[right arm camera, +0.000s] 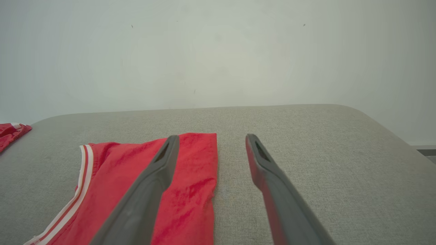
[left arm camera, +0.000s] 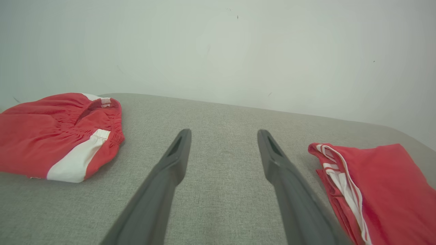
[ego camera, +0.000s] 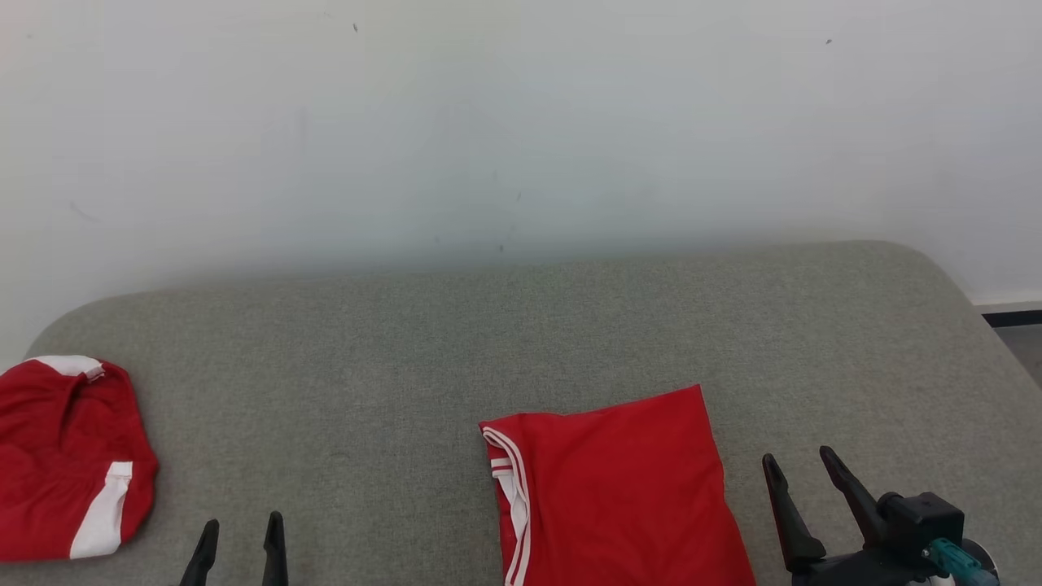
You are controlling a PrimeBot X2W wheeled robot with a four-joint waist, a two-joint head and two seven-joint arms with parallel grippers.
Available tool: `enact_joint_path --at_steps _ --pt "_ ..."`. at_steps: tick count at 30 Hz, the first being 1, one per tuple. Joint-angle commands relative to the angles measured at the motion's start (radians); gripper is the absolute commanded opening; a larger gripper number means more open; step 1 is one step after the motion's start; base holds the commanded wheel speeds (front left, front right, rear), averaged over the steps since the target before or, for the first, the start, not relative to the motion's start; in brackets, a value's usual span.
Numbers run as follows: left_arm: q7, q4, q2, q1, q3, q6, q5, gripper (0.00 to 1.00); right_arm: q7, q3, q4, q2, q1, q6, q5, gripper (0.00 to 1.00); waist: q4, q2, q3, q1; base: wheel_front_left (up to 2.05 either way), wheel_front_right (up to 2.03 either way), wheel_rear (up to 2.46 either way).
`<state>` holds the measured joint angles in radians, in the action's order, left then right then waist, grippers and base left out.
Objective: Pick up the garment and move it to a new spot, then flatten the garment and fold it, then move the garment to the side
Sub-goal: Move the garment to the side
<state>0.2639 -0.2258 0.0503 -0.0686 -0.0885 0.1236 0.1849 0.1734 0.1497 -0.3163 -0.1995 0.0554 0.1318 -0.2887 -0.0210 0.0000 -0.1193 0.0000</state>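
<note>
A red garment with white-striped trim lies folded flat on the grey cushioned surface, at the lower middle of the head view. It also shows at the right of the left wrist view as the same garment, and at lower left of the right wrist view, garment. My right gripper stands open just right of it, nothing between its fingers; in its own view the right gripper points nearly level beside the garment's right edge. My left gripper is open over bare cushion to the garment's left, seen too as the left gripper.
A second red piece with white panels lies bunched at the cushion's far left edge, also visible as the bunched piece. The grey cushion ends at a pale wall behind. Its right corner rounds off by a dark floor strip.
</note>
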Motion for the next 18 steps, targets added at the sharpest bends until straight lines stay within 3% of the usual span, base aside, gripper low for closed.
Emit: enact_joint_path --at_steps 1,18 --pt "0.0 -0.003 0.0 -0.01 -0.004 0.003 -0.004 1.0 0.008 0.004 -0.011 -0.009 0.009 -0.002 -0.006 1.0 0.0 0.0 -0.001 0.0 0.0 0.0 0.0" --pt "0.0 -0.015 0.0 0.001 -0.009 0.005 -0.015 1.0 0.047 0.007 -0.058 0.005 0.024 -0.002 -0.014 1.0 0.0 0.0 0.012 0.0 0.0 0.0 0.0"
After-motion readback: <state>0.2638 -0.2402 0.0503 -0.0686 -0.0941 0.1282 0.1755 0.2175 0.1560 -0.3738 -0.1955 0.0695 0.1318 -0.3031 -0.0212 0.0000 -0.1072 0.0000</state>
